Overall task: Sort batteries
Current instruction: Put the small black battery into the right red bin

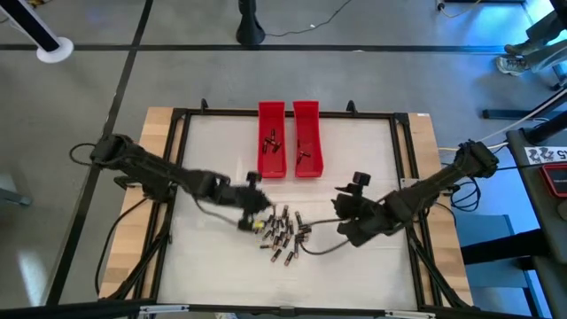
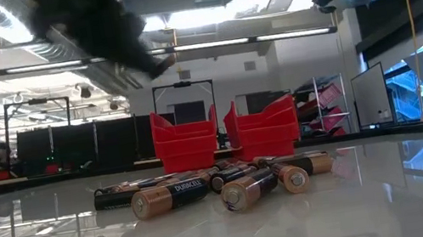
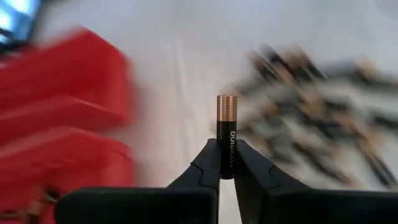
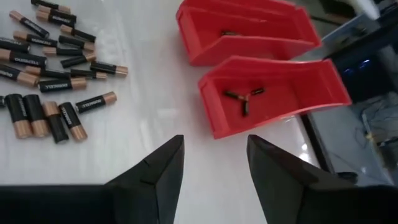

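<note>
Several batteries (image 1: 282, 232) lie in a loose pile on the white table, also seen in the right wrist view (image 4: 50, 74) and close up in the low view (image 2: 206, 190). My left gripper (image 1: 252, 219) hangs at the pile's left edge, shut on one battery (image 3: 226, 134). My right gripper (image 4: 214, 149) is open with nothing between its fingers, to the right of the pile (image 1: 344, 213). Two red trays (image 1: 271, 140) (image 1: 306, 140) stand side by side at the far middle, each with a few batteries inside (image 4: 244, 98). My left gripper pinches the battery's dark body (image 3: 226, 155) between its two fingertips (image 3: 210, 165). The battery lies along the fingers and sticks out beyond them, its coppery end (image 3: 227, 107) pointing away from the gripper. It is lifted clear of the table, slanting down.
A black frame (image 1: 403, 120) runs around the white table top, with wooden edges outside it. A cable (image 1: 314, 250) trails from the right arm near the pile. Bare table lies between the pile and the trays and along the near edge.
</note>
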Controlling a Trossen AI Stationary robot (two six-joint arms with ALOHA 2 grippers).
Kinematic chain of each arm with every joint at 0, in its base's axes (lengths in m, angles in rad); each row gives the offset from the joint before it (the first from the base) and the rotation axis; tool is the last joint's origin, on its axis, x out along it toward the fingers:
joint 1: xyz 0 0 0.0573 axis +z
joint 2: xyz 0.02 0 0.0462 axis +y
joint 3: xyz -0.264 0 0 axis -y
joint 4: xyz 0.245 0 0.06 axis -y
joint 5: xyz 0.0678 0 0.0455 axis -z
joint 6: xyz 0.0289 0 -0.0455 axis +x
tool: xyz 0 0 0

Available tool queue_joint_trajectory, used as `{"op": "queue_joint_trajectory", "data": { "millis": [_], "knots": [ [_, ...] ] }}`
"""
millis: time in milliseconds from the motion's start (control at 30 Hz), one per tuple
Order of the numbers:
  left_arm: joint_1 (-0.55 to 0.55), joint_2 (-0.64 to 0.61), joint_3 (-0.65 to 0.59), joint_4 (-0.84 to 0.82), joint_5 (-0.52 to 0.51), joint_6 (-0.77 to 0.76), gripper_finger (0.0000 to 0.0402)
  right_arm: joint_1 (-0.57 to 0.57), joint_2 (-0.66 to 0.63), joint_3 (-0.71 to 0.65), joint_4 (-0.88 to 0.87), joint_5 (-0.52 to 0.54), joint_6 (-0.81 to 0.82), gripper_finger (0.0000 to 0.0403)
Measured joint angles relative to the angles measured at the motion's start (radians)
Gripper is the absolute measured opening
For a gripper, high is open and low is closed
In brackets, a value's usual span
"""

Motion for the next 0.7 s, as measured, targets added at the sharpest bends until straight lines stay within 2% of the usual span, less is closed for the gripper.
{"op": "queue_joint_trajectory", "data": {
  "millis": [100,333,500,700],
  "knots": [
    [0.096,-0.004,0.02,0.099,0.004,0.06,0.0012,0.033,0.0,0.0,-0.03,0.033,0.028,0.0177],
    [0.321,0.081,0.18,0.126,0.107,0.128,0.0012,0.045,0.003,-0.025,-0.028,0.037,0.031,0.0177],
    [0.442,0.188,0.314,0.129,0.226,0.101,0.0012,0.045,0.003,-0.054,-0.042,0.039,0.025,0.0177],
    [0.542,0.33,0.441,0.127,0.32,0.005,0.0012,0.045,0.004,-0.054,-0.052,0.092,0.023,0.0177]
  ]
}}
